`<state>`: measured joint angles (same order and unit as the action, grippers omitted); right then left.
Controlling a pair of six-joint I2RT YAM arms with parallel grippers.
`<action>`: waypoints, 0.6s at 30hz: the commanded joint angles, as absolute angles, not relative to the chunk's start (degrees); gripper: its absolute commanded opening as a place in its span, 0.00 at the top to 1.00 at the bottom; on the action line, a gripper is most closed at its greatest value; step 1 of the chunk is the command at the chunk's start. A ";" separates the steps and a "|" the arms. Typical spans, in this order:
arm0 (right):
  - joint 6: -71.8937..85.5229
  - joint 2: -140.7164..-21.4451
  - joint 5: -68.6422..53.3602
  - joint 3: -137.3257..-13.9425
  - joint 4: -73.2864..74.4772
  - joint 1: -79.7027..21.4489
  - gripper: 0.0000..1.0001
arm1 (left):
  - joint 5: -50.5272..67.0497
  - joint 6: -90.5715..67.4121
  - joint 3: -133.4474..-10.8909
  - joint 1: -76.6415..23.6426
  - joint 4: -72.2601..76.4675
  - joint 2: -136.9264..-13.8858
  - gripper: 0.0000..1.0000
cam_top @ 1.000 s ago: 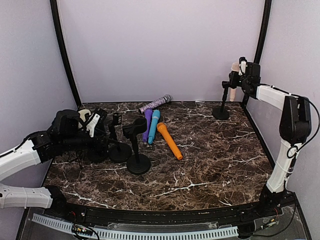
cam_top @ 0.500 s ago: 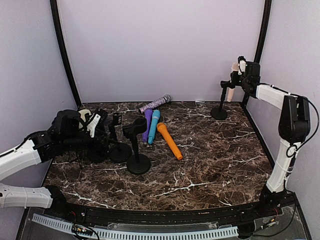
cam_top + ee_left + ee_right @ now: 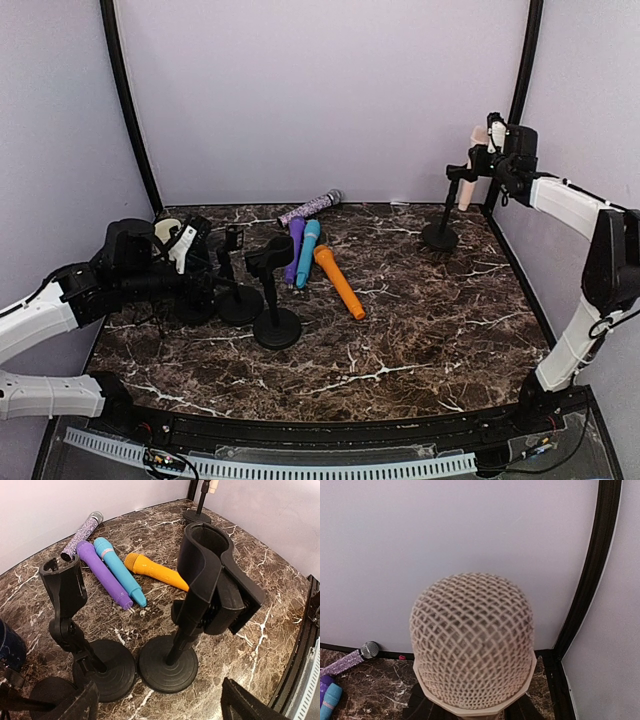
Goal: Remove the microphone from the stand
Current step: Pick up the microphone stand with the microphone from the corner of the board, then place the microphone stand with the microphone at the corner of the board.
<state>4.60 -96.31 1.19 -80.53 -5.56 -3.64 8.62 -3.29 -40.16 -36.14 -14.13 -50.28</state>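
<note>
A beige microphone (image 3: 471,168) is upright at the back right, high above the table. Its mesh head (image 3: 472,640) fills the right wrist view. My right gripper (image 3: 487,160) is shut on its body; dark fingers (image 3: 422,706) show under the head. The black stand (image 3: 440,236) leans, its clip (image 3: 458,172) against the microphone's left side; I cannot tell if the clip still grips it. My left gripper (image 3: 196,262) is open and empty beside several empty black stands at the left, its fingertips (image 3: 75,707) low in the left wrist view.
Empty stands (image 3: 277,327) (image 3: 240,303) (image 3: 195,305) cluster at the left. Loose microphones lie at back centre: glittery (image 3: 310,207), purple (image 3: 295,248), blue (image 3: 307,250), orange (image 3: 340,282). The right wall and a black corner post (image 3: 520,70) are close to my right gripper.
My right gripper has carried the beige microphone to the right. The stand's top followed it and its base slid a little nearer. The left arm has barely moved.
</note>
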 commanded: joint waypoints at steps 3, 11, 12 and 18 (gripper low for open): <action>9.03 -83.47 3.48 -71.43 -13.49 -8.11 0.93 | 12.25 -2.87 -40.61 -35.83 -13.59 -48.71 0.16; 14.19 -69.32 7.12 -61.26 -9.65 -15.17 1.00 | 13.14 -4.42 -45.35 -37.71 -12.27 -47.94 0.17; 14.53 -68.05 7.34 -60.60 -8.95 -16.38 1.00 | 12.43 -4.41 -47.46 -38.78 -12.51 -48.77 0.17; 16.28 -62.71 9.39 -59.56 -0.61 -24.01 1.00 | 7.06 -4.33 -56.19 -47.34 -14.02 -54.67 0.17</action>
